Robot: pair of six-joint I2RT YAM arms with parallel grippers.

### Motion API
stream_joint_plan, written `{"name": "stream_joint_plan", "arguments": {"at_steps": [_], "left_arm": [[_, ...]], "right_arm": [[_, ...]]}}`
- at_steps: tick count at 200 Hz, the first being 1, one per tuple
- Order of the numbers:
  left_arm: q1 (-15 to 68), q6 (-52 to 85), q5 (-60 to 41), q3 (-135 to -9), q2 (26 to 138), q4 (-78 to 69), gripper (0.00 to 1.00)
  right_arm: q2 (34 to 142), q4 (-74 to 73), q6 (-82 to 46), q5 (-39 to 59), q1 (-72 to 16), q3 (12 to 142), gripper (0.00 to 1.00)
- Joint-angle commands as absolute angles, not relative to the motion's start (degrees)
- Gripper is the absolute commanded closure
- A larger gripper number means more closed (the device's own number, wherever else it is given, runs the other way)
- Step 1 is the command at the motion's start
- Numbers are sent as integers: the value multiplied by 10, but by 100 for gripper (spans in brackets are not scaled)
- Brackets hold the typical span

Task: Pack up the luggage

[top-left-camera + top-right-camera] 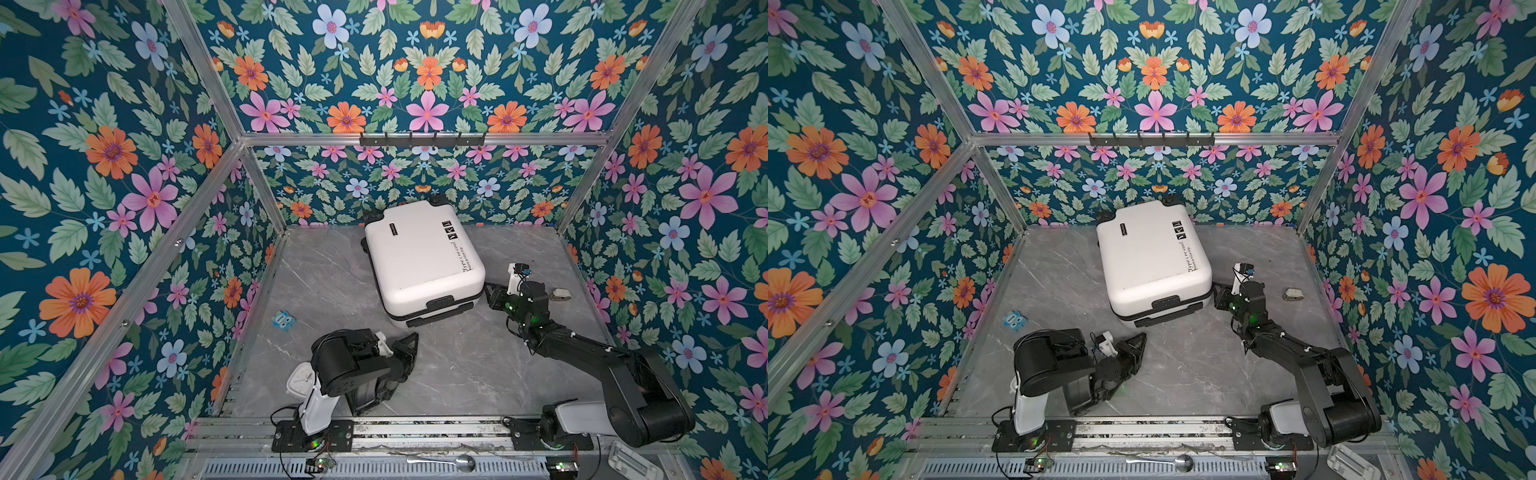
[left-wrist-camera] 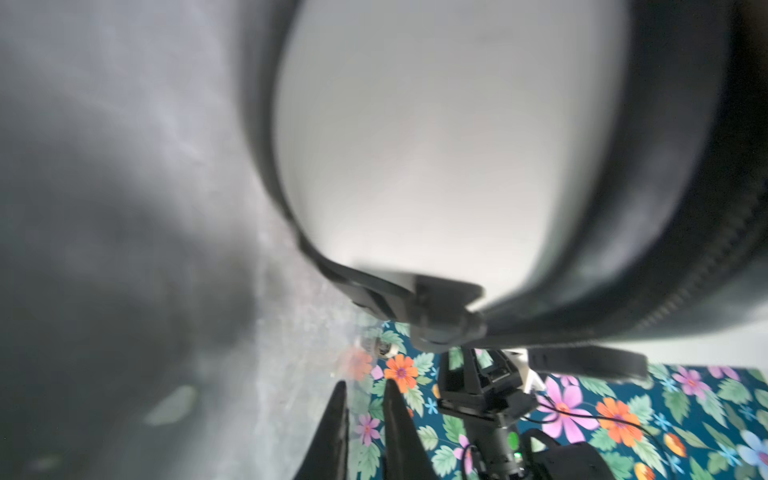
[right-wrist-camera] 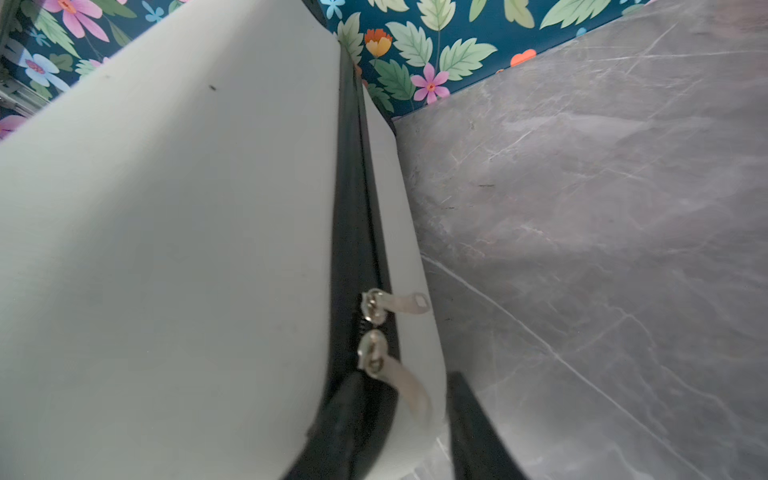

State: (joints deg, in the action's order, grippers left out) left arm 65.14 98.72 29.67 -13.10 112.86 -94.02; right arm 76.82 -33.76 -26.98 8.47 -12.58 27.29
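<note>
Right gripper straddles the lower zipper pull on the luggage, jaws parted, nothing pinched, seemingly lining up a tug; left gripper waits nearby, narrowly open, empty.

Soft, even light fills both top views, sharp but bowed at the edges. Left wrist view: heavy blur, the luggage a pale smear, dark shadow across the table. Right wrist view crisper, zipper pulls glinting.

Both top views look steeply down over the whole desk. Both wrist cameras sit close against the suitcase, along its zipper band.
</note>
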Motion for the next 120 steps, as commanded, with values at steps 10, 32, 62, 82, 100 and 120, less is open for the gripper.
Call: {"name": "stream_joint_plan", "arguments": {"at_steps": [10,32,62,82,100,120], "left_arm": [[656,913,298,-130,1088,-956,82],[674,887,308,-129,1051,-931,80],[718,851,321,-147,976,-813,76],[738,822,332,-159,930,-748,72],[740,790,332,-173,884,-676,63],[740,716,340,-199,824,-582,49]], "right_arm": [[712,-304,-278,65,-128,248,36],[644,-257,-263,27,-128,233,30],[551,-198,-245,-10,-127,222,21],[505,-161,-239,-20,-127,223,14],[473,-135,-241,-20,-127,226,7],[446,-117,-256,-35,-127,227,1]]}}
